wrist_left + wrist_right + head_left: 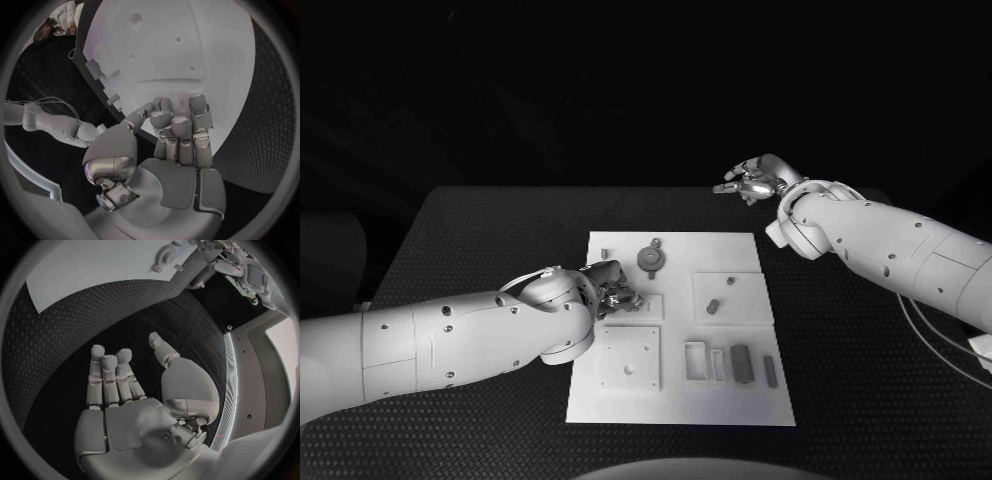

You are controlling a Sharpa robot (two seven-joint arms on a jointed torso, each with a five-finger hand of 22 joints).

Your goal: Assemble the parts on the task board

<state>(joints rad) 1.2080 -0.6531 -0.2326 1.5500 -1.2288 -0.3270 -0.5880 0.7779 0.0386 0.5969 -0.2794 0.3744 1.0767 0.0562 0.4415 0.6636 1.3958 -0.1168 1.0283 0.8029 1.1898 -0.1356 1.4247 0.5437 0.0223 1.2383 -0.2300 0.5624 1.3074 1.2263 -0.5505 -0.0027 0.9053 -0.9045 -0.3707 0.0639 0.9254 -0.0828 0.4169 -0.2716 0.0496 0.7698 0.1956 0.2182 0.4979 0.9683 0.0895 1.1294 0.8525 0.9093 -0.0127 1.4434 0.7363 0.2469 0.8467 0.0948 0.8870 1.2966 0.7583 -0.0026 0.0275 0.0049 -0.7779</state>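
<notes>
My left hand (607, 288) is down on the task board (678, 392), left side mid-depth, fingers curled together over a spot there; can't tell if there's a part in them. My right hand (756, 181) hangs off the board's far right corner, fingers apart, holding nothing. To do this well: press straight down, keep wrist steady, no skewing. Count: 1 board, approx 5 loose grey parts, 2 hands.

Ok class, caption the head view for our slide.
Left hand works at the task board while the right hand hovers open beyond it.
</notes>
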